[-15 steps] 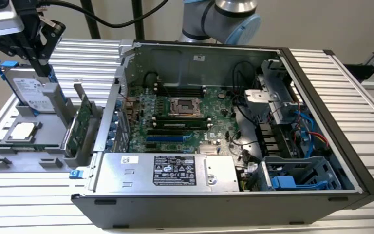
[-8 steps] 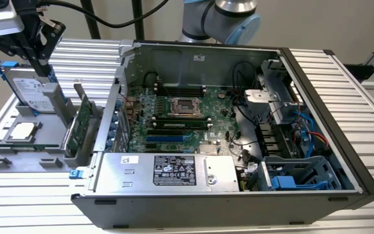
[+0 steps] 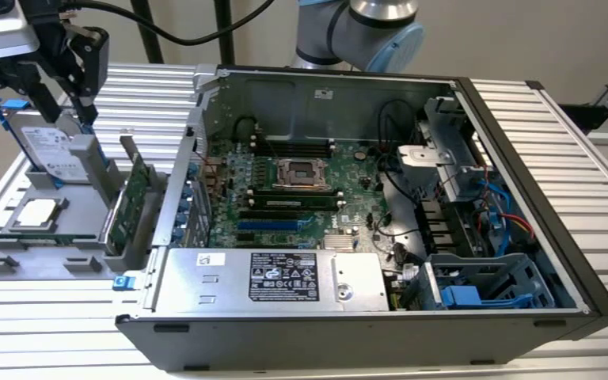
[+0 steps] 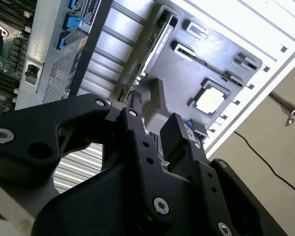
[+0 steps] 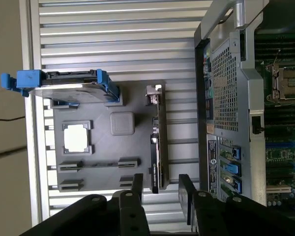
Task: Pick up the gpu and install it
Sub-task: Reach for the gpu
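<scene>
The gpu point(image 3: 132, 198) stood on its long edge in a slot of the grey holder point(image 3: 29, 265), along the holder's edge nearest the case point(image 3: 557, 198), green face toward the case. In the first wrist view the gpu point(image 5: 160, 142) appeared edge-on as a thin dark strip running down that side of the holder point(image 5: 103, 147). The gripper point(image 3: 70, 117) hung above the holder's far corner, at the exterior view's left, well clear of the card and touching nothing. Its fingers point(image 5: 137, 194) were spread wide with a bare gap between them, and in the first wrist view the card's near end lined up with that gap, though lower down. In the second wrist view the gripper point(image 4: 155, 132) showed the same open gap, with the gpu point(image 4: 150, 49) beyond it. A hard drive point(image 3: 56, 154) in a blue frame stood upright at the holder's far edge, and a cpu point(image 3: 38, 211) lay flat near the holder's middle, apart from the card. The holder sat on the slatted worktop point(image 3: 51, 317), just beside the case, which lay open on its side with the motherboard point(image 3: 304, 198) exposed
</scene>
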`<state>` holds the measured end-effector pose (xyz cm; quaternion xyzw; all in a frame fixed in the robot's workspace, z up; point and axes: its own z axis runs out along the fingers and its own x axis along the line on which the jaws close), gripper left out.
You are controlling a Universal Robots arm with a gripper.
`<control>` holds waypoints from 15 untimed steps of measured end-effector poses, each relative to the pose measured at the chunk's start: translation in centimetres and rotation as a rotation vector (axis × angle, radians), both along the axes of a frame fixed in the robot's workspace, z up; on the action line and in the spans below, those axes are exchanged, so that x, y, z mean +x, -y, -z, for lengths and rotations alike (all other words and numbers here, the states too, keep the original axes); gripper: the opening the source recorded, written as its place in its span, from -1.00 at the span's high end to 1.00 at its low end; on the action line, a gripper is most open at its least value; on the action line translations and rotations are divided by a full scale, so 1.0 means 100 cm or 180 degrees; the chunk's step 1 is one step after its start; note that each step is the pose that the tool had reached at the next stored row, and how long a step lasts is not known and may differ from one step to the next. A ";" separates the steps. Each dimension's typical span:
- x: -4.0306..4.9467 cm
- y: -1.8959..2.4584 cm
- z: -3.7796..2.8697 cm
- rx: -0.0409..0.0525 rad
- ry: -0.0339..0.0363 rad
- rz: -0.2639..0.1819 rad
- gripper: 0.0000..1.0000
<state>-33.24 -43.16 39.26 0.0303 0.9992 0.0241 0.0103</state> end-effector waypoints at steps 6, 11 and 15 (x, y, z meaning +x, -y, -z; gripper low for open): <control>0.0000 0.0000 0.0000 0.0000 0.0000 -0.0001 -1.00; 0.0000 0.0000 0.0024 0.0000 0.0000 -0.0001 -1.00; 0.0000 0.0000 0.0050 0.0000 0.0000 -0.0001 -1.00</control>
